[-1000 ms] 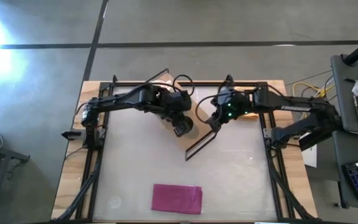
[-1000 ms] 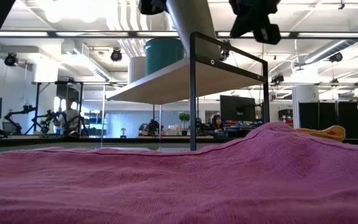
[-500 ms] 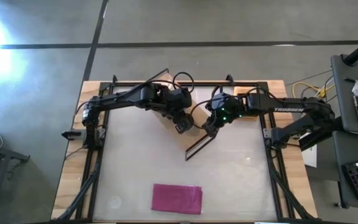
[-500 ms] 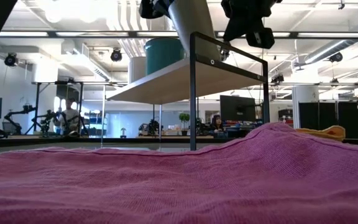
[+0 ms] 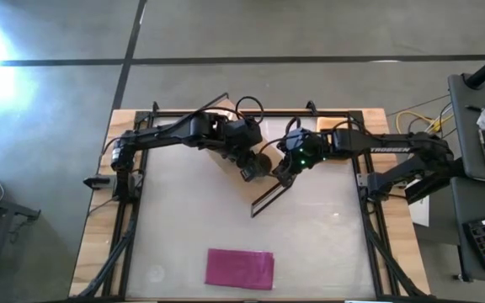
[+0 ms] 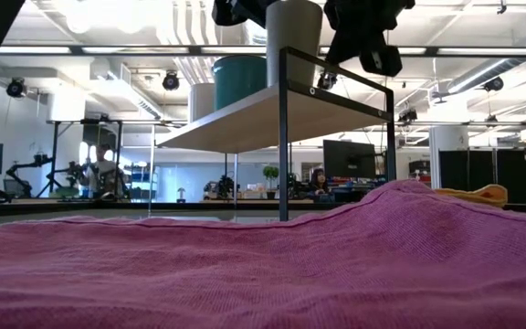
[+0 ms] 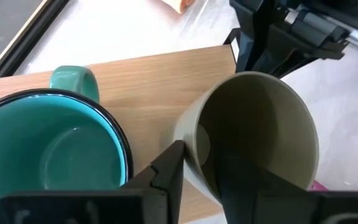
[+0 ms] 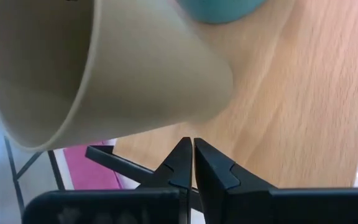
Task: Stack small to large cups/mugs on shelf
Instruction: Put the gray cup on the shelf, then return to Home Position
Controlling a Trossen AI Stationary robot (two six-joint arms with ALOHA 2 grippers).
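The olive-brown handleless cup [image 6: 293, 32] stands upright at the near end of the light-wood shelf [image 6: 245, 123]. My left gripper [image 5: 255, 167] is opening at its rim from above. The teal-green mug [image 7: 55, 155] stands on its base on the board right behind the cup. The white mug [image 6: 202, 100] stands behind the teal-green one. My right gripper [image 8: 193, 152] is shut and empty. It hangs close beside the cup's wall, on the cup's right in the high view [image 5: 281, 171]. My left gripper is letting go of the cup's rim with one finger [image 7: 166, 171] outside the wall and the other inside the hollow [image 7: 244, 186]. The fingers come from above. The cup is upright with its base at the board; whether it rests there, I cannot tell. My right gripper's shut fingertips [image 8: 185, 149] stand right at the cup's outer wall [image 8: 166, 106]; I cannot tell whether they touch it.
A flat magenta cloth [image 5: 239, 268] lies near the table's front edge and fills the foreground of the low view. An orange cloth [image 6: 473, 194] lies at the far right. The shelf's black wire frame [image 6: 284, 137] stands under the cup.
My left gripper has tipped the cup from a slant to upright over the shelf's near end. My right gripper, still shut, has moved toward the table's left, closer to the cup.
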